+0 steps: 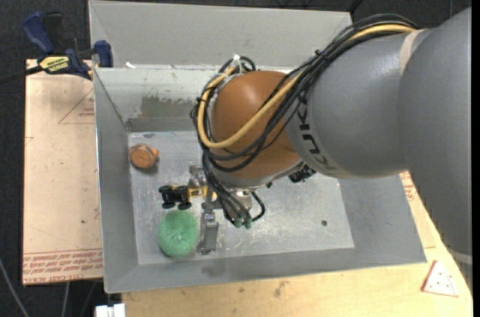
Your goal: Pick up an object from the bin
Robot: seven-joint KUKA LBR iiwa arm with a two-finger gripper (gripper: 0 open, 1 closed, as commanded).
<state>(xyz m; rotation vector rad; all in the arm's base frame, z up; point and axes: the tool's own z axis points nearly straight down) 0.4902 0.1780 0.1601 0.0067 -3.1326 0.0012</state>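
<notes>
The claw (208,227) hangs low near the front-left corner of the bin (300,229), just beside a green ball (178,234), probably lined up to grab it. I cannot tell how far open it is. A brown lump (143,157) lies by the left wall.

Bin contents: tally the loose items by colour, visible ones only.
Green: 1, fuzzy green ball, front left of the grey metal bin.
Orange-brown: 1, small orange-brown round lump, left side.
Black: 1, small black piece with a yellow bit, beside the gripper; possibly robot hardware, cannot tell.
Total: 3.
</notes>
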